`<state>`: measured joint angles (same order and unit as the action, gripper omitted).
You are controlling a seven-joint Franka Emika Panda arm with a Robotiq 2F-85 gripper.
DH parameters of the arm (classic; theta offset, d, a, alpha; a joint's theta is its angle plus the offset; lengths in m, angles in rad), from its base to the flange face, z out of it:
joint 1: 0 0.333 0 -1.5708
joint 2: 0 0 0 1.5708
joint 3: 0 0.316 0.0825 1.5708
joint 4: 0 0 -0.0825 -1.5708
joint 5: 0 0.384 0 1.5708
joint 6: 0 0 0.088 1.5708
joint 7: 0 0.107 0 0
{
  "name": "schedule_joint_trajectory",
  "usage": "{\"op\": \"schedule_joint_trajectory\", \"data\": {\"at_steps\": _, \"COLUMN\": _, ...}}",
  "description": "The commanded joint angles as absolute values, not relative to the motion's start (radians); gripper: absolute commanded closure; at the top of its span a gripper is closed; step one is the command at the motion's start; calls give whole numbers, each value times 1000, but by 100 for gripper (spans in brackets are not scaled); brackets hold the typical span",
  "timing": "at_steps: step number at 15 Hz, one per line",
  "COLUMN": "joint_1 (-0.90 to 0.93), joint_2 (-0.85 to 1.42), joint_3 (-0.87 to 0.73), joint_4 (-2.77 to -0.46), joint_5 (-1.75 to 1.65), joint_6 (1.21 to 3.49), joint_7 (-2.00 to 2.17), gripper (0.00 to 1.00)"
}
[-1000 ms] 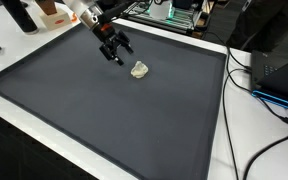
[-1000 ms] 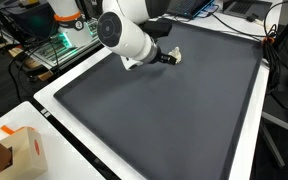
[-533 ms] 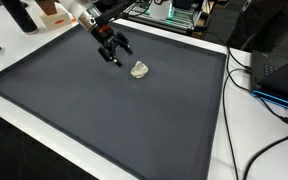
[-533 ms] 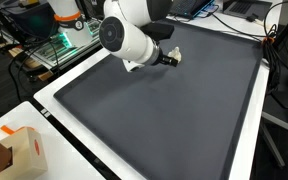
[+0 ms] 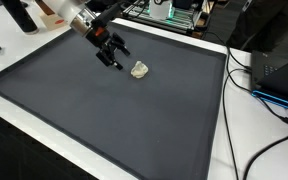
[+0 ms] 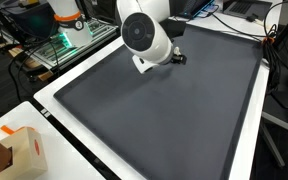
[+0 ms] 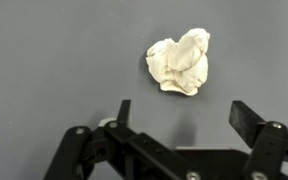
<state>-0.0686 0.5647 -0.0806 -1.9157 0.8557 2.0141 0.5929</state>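
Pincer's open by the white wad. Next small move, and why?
Probably ease the pincer forward and down around the crumpled white wad: the jaws stand open, and the wad lies on the dark mat just ahead of it, untouched.

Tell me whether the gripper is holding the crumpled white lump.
No, in the wrist view the gripper is open and the crumpled white lump lies on the dark mat clear of its fingers.
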Motion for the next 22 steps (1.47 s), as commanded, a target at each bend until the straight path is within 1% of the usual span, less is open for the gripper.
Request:
{"op": "schedule_joint_trajectory", "data": {"at_steps": 1, "joint_1": -22, "joint_2": 637, "joint_3": -98, "joint_4": -1773, "joint_5": 686, "joint_6": 1931, "joint_7": 655, "gripper": 0}}
{"op": "schedule_joint_trajectory", "data": {"at_steps": 6, "joint_1": 33, "joint_2": 717, "joint_3": -72, "joint_4": -1595, "joint_5": 453, "joint_6": 1830, "joint_7": 683, "gripper": 0}}
{"op": "schedule_joint_trajectory", "data": {"at_steps": 12, "joint_1": 127, "joint_2": 778, "joint_3": -53, "joint_4": -1442, "joint_5": 218, "joint_6": 1816, "joint_7": 641, "gripper": 0}}
{"op": "schedule_joint_trajectory", "data": {"at_steps": 16, "joint_1": 193, "joint_2": 784, "joint_3": -47, "joint_4": -1395, "joint_5": 81, "joint_6": 1821, "joint_7": 592, "gripper": 0}}
{"op": "schedule_joint_trajectory", "data": {"at_steps": 22, "joint_1": 282, "joint_2": 768, "joint_3": -43, "joint_4": -1387, "joint_5": -104, "joint_6": 1838, "joint_7": 477, "gripper": 0}}
